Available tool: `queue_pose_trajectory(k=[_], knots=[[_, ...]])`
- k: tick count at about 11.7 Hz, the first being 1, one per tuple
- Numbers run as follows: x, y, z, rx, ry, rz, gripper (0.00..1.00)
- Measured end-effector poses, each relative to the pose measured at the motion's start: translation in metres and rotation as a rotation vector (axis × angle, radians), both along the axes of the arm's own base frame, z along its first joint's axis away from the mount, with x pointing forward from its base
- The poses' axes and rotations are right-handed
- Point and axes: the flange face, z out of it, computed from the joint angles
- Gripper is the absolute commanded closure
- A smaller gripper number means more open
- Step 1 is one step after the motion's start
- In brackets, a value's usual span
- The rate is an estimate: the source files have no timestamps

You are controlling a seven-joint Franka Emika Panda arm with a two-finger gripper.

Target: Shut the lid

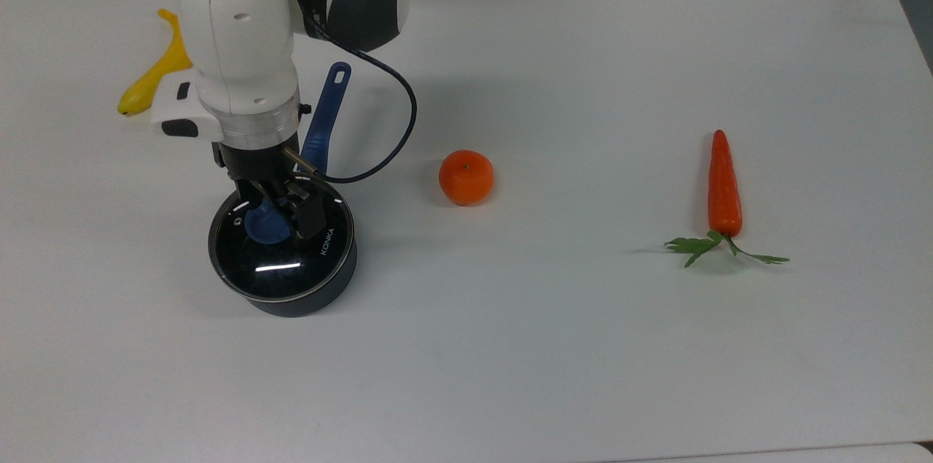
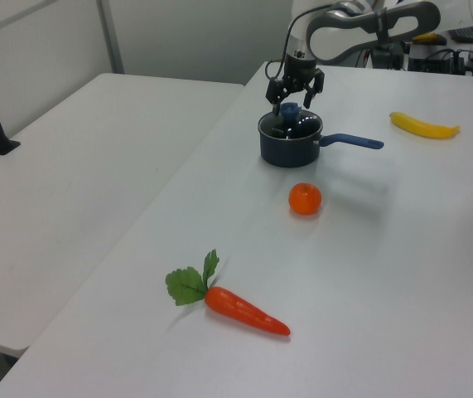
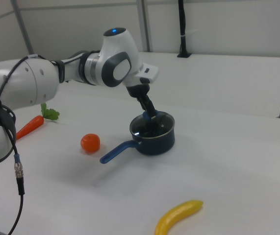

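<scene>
The round glass lid [image 1: 280, 259] with "KONKA" print lies flat on the black saucepan [image 1: 306, 299], covering its mouth. Its blue knob [image 1: 262, 224] stands at the centre. My gripper [image 1: 280, 209] hangs just above the knob, open, with one finger on each side and nothing held. In the left view the gripper [image 2: 291, 94] sits slightly higher than the knob [image 2: 290, 109], above the lid [image 2: 290, 124]. The right view has the gripper [image 3: 150, 114] over the lid [image 3: 152, 126] and saucepan [image 3: 157, 142]. The pan's long blue handle [image 1: 324, 117] points toward the top view's upper edge.
An orange mandarin [image 1: 466, 177] lies to the top view's right of the pan. A carrot [image 1: 724, 186] with green leaves is farther right. A yellow banana [image 1: 153, 76] lies behind the arm at the top view's left. The arm's black cable [image 1: 397, 120] loops beside the handle.
</scene>
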Motion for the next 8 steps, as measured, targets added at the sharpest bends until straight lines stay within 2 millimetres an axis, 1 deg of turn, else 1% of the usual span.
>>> queue_pose_trajectory(k=[1, 2, 4, 6, 8], knots=[[-0.003, -0.001, 0.009, 0.002, 0.005, -0.002, 0.00], [-0.007, 0.000, 0.024, 0.005, 0.007, -0.003, 0.00], [-0.024, 0.006, 0.064, 0.012, 0.026, 0.049, 0.00], [-0.054, 0.023, 0.105, 0.030, 0.054, 0.134, 0.00], [-0.093, 0.040, 0.129, 0.041, 0.084, 0.247, 0.00]])
